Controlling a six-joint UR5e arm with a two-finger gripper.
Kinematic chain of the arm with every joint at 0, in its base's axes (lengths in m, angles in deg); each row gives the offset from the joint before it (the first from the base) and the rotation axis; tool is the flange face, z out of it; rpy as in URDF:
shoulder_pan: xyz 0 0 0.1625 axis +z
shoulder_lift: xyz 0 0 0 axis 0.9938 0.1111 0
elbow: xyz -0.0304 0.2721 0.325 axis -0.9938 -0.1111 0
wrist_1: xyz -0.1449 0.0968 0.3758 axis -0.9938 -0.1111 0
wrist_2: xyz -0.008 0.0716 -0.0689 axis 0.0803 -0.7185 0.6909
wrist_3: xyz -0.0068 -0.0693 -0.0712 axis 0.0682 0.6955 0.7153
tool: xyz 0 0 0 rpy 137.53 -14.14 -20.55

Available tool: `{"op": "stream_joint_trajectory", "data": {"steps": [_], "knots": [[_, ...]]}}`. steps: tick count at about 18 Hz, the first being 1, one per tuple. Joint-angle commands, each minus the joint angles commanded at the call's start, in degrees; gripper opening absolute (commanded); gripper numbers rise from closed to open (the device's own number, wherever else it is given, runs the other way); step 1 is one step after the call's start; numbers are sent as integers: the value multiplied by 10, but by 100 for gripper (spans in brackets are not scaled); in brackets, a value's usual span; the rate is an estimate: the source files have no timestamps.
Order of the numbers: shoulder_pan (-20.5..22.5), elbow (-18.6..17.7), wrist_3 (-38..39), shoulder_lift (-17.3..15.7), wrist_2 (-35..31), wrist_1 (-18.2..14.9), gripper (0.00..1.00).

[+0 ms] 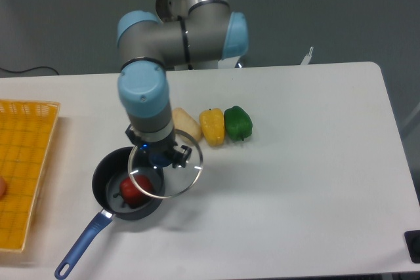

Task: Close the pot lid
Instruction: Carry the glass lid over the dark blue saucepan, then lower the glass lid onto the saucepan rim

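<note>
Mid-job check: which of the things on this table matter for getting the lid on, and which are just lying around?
Part of the job:
- pot, open, with a red pepper inside
- lid, held by its knob in the claw, partly over the pot

Just lying about:
- yellow pepper
- green pepper
- pale potato-like piece
- yellow basket at the left edge

- Claw point(160, 156): fingers partly masked by the wrist above; grip on the knob can be read.
- Lid point(177, 178): knob largely covered by the claw.
- Pot point(105, 178): right rim overlapped by the lid.
- Yellow basket point(26, 168), left of the pot: cut by the frame edge.
- Pale item point(186, 123) beside the arm: partly hidden, kind unclear.
- Surface point(315, 181): cropped at the bottom edge.
</note>
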Motion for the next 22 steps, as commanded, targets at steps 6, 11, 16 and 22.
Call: {"op": "stream_joint_trajectory", "data": {"steps": [6,11,16,22], "knots": [[-18,4,11,2,4,2,52],[-36,5,27,12,4,31,52],[-47,5,33,19,6,41,52],[-53,4,41,22,12,41,52]]}}
